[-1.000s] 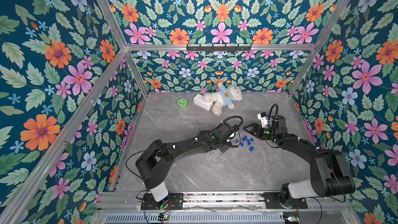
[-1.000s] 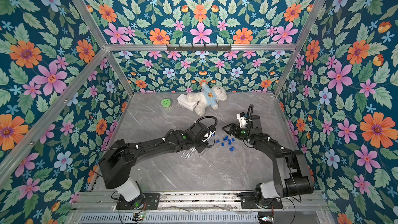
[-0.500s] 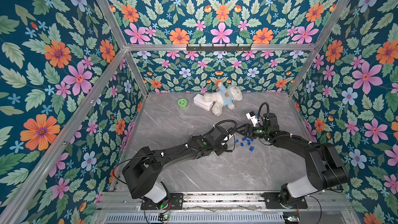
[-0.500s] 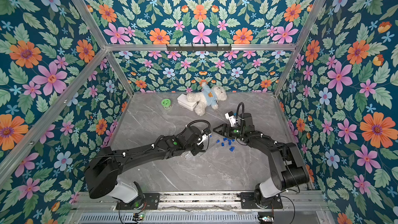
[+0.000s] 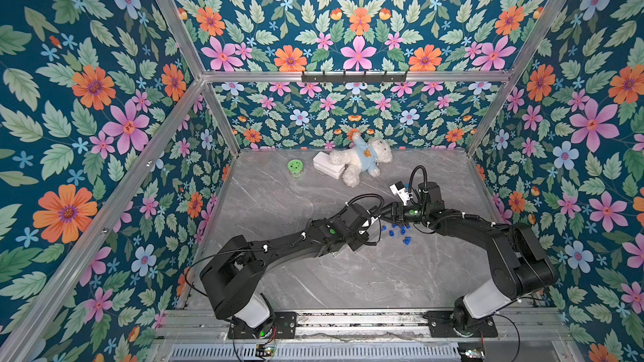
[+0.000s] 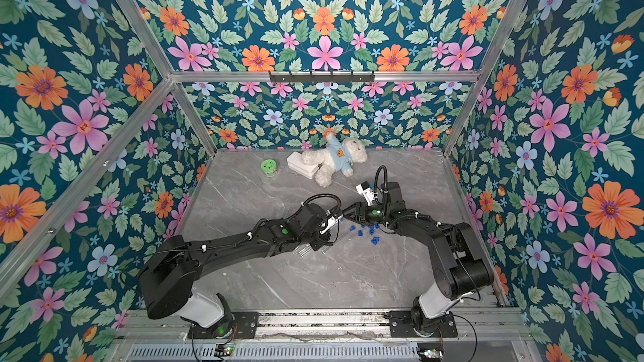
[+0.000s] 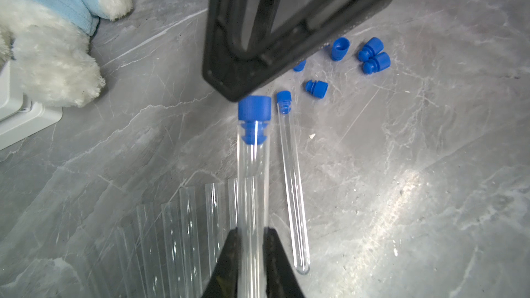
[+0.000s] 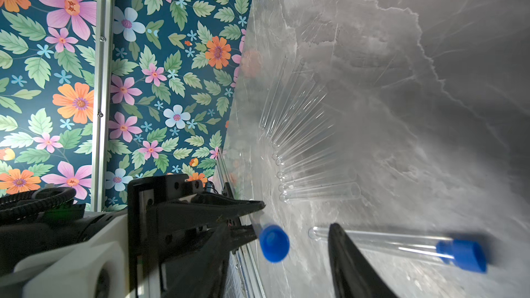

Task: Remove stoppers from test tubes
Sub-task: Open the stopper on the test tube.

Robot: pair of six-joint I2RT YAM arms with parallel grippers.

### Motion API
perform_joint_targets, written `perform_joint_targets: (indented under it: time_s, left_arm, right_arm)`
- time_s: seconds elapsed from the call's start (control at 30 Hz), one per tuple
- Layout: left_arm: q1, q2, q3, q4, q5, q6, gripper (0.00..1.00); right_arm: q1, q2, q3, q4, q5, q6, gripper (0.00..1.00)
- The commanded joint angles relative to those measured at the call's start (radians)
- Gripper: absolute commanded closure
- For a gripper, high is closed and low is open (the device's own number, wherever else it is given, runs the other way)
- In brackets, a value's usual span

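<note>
My left gripper [image 7: 252, 229] is shut on a clear test tube [image 7: 253, 173], held off the table with a blue stopper [image 7: 254, 110] in its end. In the right wrist view that stopper [image 8: 274, 242] sits between the fingers of my right gripper [image 8: 279, 226]. The jaws stand apart, and the far finger [image 8: 344, 253] is clear of it. In both top views the two grippers meet mid-table [image 5: 381, 218] [image 6: 343, 217]. A second stoppered test tube [image 7: 291, 173] lies on the marble. Several empty tubes [image 7: 183, 239] [image 8: 301, 139] lie in a row beside it. Loose stoppers [image 7: 372, 55] [image 5: 395, 229] are scattered nearby.
A white teddy bear in a blue shirt [image 5: 362, 160] lies at the back beside a white box [image 5: 329, 166]. A round green lid [image 5: 295, 167] sits to their left. Floral walls enclose the grey marble table [image 5: 348, 280].
My right gripper has moved left to the held tube's stoppered end, and its jaws have narrowed. The left gripper has hardly moved, still holding the tube.
</note>
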Motion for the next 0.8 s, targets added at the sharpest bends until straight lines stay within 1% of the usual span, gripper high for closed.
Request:
perform_joint_targets:
  time_s: [0.0,0.37,0.77]
  left_arm:
    - [0.000,-0.006,0.002,0.020,0.001,0.006,0.94]
    - [0.000,0.003,-0.001,0.024,-0.001,0.003,0.94]
    - [0.000,0.004,-0.006,0.035,0.003,0.001,0.95]
  right_arm:
    - [0.009,0.007,0.009,0.008,-0.025,0.002,0.48]
    - [0.020,0.016,0.019,-0.009,-0.035,-0.005,0.61]
    - [0.024,0.027,0.031,-0.033,-0.034,-0.016,0.69]
